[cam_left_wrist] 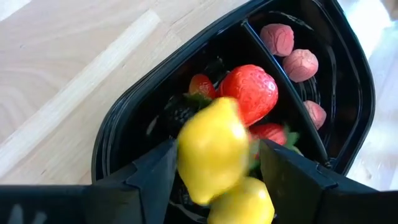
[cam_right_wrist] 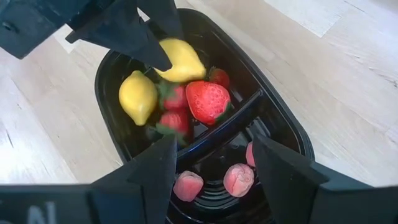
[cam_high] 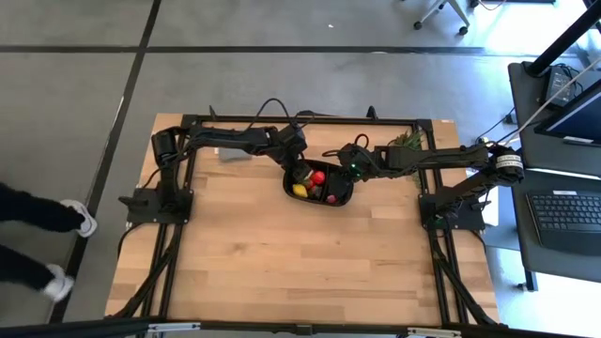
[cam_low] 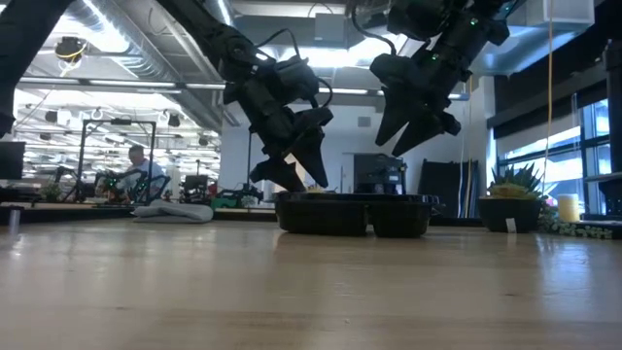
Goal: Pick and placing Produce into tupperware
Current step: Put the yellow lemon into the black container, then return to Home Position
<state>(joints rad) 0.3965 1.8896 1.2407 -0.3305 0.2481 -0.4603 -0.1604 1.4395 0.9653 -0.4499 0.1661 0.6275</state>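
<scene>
High view: black tray (cam_high: 340, 199) sits near the table's (cam_high: 282, 263) far edge, both grippers over it; left wrist view: left gripper (cam_left_wrist: 214, 163), fingers parted, holds a lemon (cam_left_wrist: 212, 149) above strawberries (cam_left_wrist: 252, 92); right wrist view: right gripper (cam_right_wrist: 211, 163) hovers open, empty, over pink pieces (cam_right_wrist: 238, 178).

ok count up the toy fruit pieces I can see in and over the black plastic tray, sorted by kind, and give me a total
Yellow toy lemons: 2, one lying in the black plastic tray at, one between the left gripper fingers
Red toy strawberries: 4
Pink toy berries: 3
Dark toy berry: 1
Total: 10 visible; more may be hidden underneath.
</scene>
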